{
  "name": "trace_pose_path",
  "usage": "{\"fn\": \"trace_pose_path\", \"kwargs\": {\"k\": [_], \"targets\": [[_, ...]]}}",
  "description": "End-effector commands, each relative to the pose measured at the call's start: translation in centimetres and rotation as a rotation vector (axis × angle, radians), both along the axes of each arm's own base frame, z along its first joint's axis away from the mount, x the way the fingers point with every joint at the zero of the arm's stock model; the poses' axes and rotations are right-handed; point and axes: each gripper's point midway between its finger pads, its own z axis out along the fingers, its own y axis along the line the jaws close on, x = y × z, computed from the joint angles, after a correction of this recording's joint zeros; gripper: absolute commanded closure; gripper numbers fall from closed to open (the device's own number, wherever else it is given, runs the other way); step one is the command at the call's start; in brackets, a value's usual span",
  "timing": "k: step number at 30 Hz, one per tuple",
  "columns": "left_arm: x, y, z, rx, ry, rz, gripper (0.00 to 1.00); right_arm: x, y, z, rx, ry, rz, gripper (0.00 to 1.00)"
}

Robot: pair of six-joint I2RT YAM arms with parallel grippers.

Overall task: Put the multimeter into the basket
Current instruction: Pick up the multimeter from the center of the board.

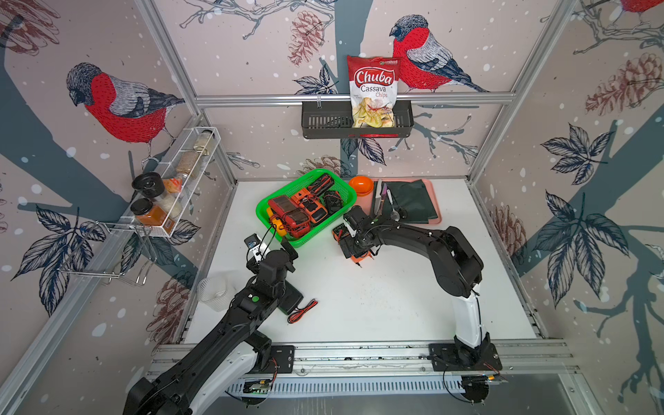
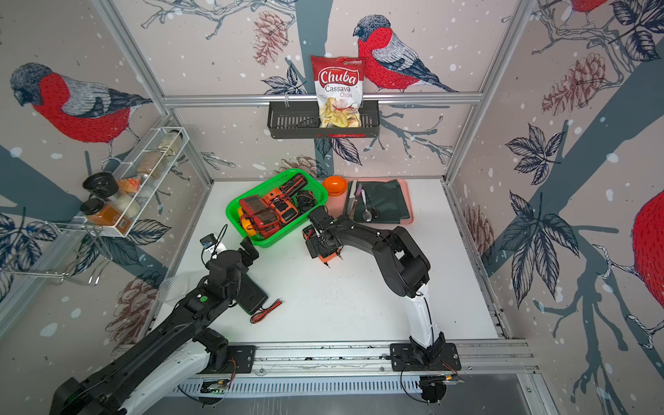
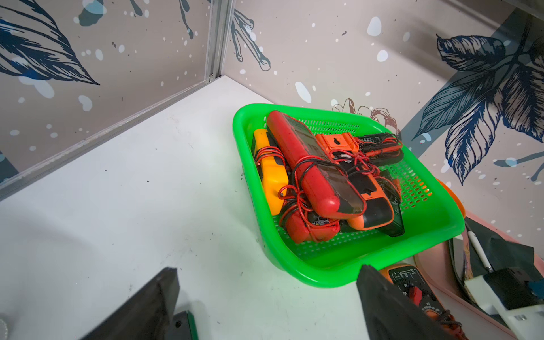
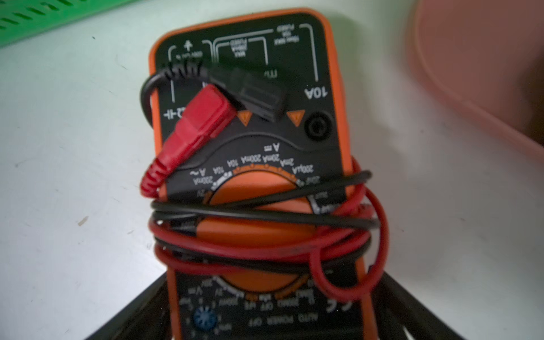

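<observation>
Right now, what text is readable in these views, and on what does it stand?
"Chuba Cassava Chips": chip bag in the black wall shelf.
"10A", "200mA", "20mA", "2mA", "AUTO POWER OFF": orange multimeter face, seen inverted.
Fine print by its jacks: blurred, unreadable.
Labels on the spice jars: too small to read.

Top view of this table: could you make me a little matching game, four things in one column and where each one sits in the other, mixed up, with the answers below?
Things
1. chips bag
2. long red multimeter
3. spice jars
4. orange multimeter wrapped in its leads

Places
A. in the green basket
B. on the white table, beside the basket
C. in the black wall shelf
D. in the white wire rack

Pairs: 1-C, 2-A, 3-D, 4-B
</observation>
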Motion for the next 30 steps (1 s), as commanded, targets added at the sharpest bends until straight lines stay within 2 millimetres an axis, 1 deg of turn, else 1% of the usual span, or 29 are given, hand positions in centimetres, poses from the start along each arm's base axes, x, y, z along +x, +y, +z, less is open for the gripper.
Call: {"fn": "trace_pose_path", "kwargs": {"k": [1,3,4,6,7,8,10,12,13,15,17,21,25,27,30], "targets": [[0.2,-0.2,-0.2,-0.003,0.006,-0.008,0.02,0.2,-0.3,-0.4,-0.036,-0.011,0.015,0.07],[0.3,-0.2,-0.3,-0.003,0.011,-0.008,0.02,0.3,-0.4,-0.5,-0.045,-0.017,0.015,0.15],[0.3,-0.2,-0.4,0.0,0.014,-0.008,0.02,0.4,-0.4,-0.4,-0.047,-0.023,0.017,0.21],[0.3,-0.2,-0.4,-0.004,0.014,-0.006,0.02,0.6,-0.4,0.2,-0.049,-0.041,0.02,0.39],[0.3,-0.2,-0.4,-0.003,0.014,-0.004,0.02,0.8,-0.4,0.7,-0.048,-0.053,0.02,0.45],[0.2,-0.1,-0.4,-0.005,0.013,-0.003,0.02,1.0,-0.4,1.3,-0.047,-0.07,0.022,0.5],[0.2,-0.1,-0.5,-0.006,0.014,0.001,0.02,1.4,-0.4,3.0,-0.035,-0.107,0.03,0.57],[0.1,0.1,-0.4,-0.01,0.008,0.006,0.02,1.9,-0.3,5.6,-0.021,-0.161,0.039,0.62],[0.1,0.1,-0.2,-0.012,0.005,0.007,0.02,2.1,-0.4,6.6,-0.018,-0.184,0.04,0.63],[0.0,0.1,-0.2,-0.012,0.004,0.008,0.02,2.7,-0.4,9.5,0.005,-0.243,0.045,0.65],[0.0,0.1,0.0,-0.012,-0.001,0.004,0.02,3.0,-0.4,11.8,0.03,-0.278,0.054,0.68],[-0.1,0.0,0.3,-0.021,-0.012,-0.008,0.02,3.7,-0.1,15.9,0.067,-0.358,0.074,0.69],[-0.2,0.0,0.3,-0.019,-0.012,-0.007,0.02,5.9,0.4,19.1,0.098,-0.443,0.067,0.69],[-0.2,0.1,0.3,-0.018,-0.011,-0.006,0.02,7.4,1.1,20.7,0.145,-0.487,0.075,0.69],[-0.2,0.0,0.3,-0.022,-0.012,-0.007,0.02,9.4,2.4,22.3,0.22,-0.549,0.094,0.69]]}}
